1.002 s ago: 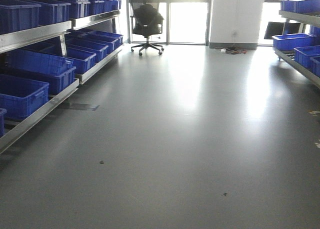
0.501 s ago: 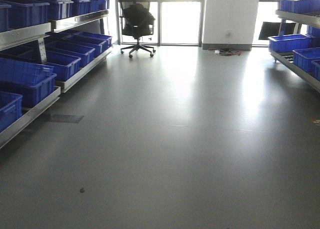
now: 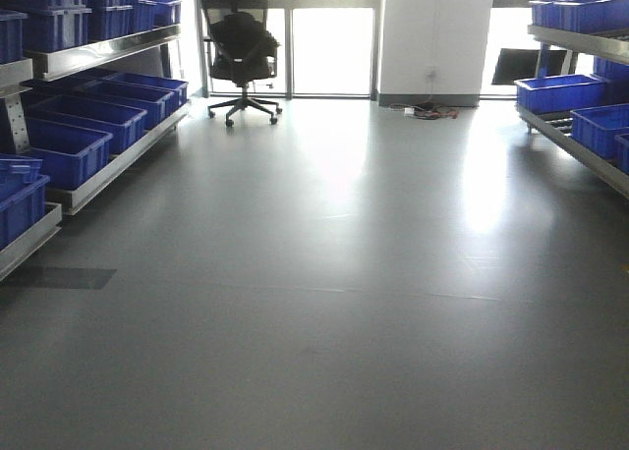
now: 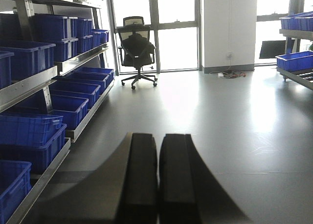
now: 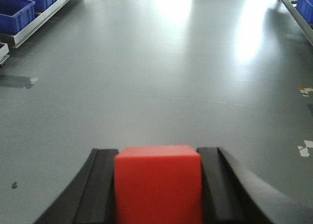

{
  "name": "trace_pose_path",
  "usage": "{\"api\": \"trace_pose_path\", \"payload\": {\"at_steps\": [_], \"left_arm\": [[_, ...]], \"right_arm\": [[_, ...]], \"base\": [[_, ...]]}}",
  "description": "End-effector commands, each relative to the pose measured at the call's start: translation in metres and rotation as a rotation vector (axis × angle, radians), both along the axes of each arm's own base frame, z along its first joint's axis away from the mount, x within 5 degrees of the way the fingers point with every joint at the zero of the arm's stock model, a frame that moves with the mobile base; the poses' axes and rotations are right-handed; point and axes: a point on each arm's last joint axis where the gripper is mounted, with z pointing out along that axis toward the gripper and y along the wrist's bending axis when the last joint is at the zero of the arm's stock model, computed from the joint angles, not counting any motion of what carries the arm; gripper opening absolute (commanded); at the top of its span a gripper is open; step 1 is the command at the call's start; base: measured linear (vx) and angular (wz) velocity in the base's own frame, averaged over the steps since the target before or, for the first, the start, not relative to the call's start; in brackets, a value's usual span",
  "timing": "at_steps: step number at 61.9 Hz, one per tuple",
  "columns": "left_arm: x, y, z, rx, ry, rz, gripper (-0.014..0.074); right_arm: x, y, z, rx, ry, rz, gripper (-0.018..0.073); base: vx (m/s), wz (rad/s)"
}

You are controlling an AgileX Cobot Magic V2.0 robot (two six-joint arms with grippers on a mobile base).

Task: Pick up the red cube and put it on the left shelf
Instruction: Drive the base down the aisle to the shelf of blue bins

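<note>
Front view: left shelf (image 3: 103,47) runs along the aisle edge, steel rails, tiers loaded w/ blue crates (image 3: 69,145); grey floor (image 3: 324,303) glossy, glare patches out from the shelf; black office chair (image 3: 239,52) just past the shelf's far end, by the windows; white pillar (image 3: 435,32) farther from the shelf than the chair; second rack (image 3: 580,47) w/ more crates faces the shelf across the aisle, well apart. Left wrist view: left gripper (image 4: 157,177) low in frame, black pads (image 4: 141,175) pressed together, only a thin dark seam btwn them; it sits near the left shelf (image 4: 29,82), beside its lower tiers, pointing down the aisle approx parallel to the rails; office chair (image 4: 137,48) beyond the shelf end. Right wrist view: right gripper (image 5: 157,153) clamped on the red cube (image 5: 157,187), a pad touching each side face, cube upright & square btwn them, top face lit; cube not on the shelf, held over bare floor, well apart from the left shelf (image 5: 34,23), of which only a bottom rail corner + a few of the blue crates (image 5: 17,9) show at the frame's far edge
</note>
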Motion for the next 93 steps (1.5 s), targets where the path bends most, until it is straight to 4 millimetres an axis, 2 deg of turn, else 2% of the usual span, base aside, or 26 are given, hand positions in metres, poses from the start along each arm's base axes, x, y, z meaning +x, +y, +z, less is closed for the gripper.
{"api": "trace_pose_path", "payload": {"at_steps": [1,56,93], "left_arm": [[0.0009,0.0005,-0.0003,-0.009,-0.054,0.004,0.0106],[0.0009,0.0005,-0.0003,-0.009,-0.054,0.004,0.0106],[0.0009,0.0005,-0.0003,-0.009,-0.054,0.004,0.0106]], "right_arm": [[0.0029,0.0006,0.0172,-0.005,-0.105,0.009,0.0057],[0.0029,0.0005,0.0170,-0.005,-0.103,0.008,0.0057],[0.0029,0.0005,0.0169,-0.005,-0.102,0.008,0.0057]], "base": [[0.65,-0.06],[0.64,0.18],[0.53,0.51]]}}
